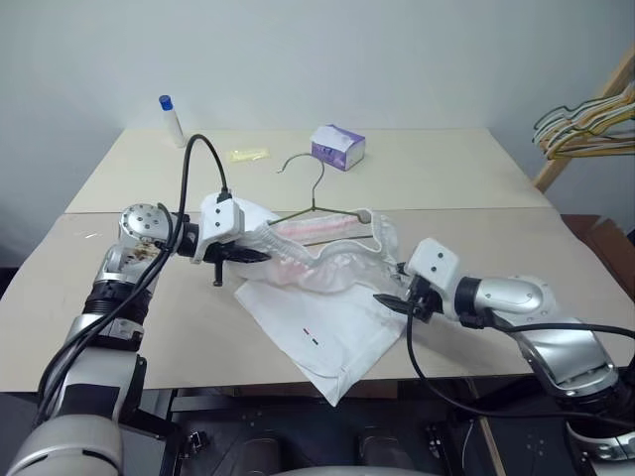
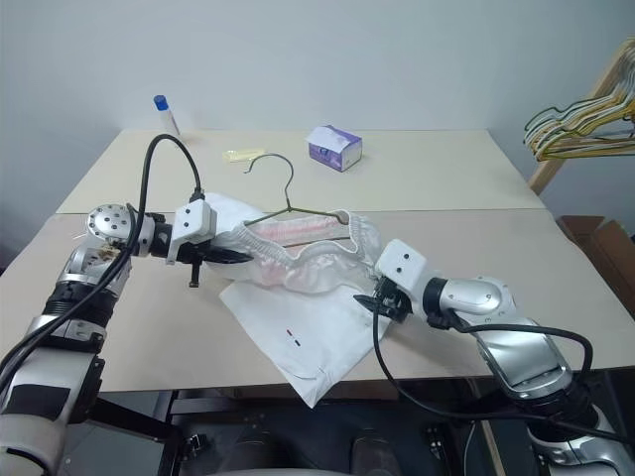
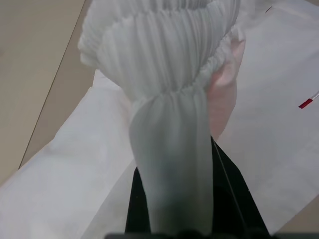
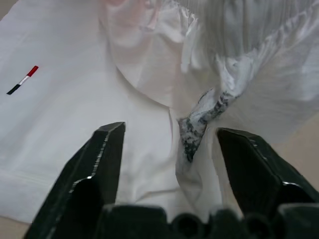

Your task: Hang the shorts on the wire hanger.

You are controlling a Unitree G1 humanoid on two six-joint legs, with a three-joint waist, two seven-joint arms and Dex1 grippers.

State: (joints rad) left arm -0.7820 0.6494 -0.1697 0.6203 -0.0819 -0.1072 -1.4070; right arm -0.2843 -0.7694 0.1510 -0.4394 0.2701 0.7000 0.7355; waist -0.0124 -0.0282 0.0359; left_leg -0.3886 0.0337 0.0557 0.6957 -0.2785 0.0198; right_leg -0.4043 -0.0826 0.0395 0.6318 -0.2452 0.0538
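Left eye view: shorts frame centre on table, waistband stretched; wire hanger just above, lower bar inside the waistband. Left gripper clamped on waistband.
Left wrist view: gathered elastic pinched between fingers.
Right wrist view: right gripper fingers apart, holding nothing, over the cloth.

Head pair overhead; wrist cameras close-up

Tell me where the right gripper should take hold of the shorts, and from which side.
Likely the gathered waistband's free end: the shorts bunch there just ahead of the open right gripper. Come in from the robot's right, opposite the left gripper, which is shut on the other end.
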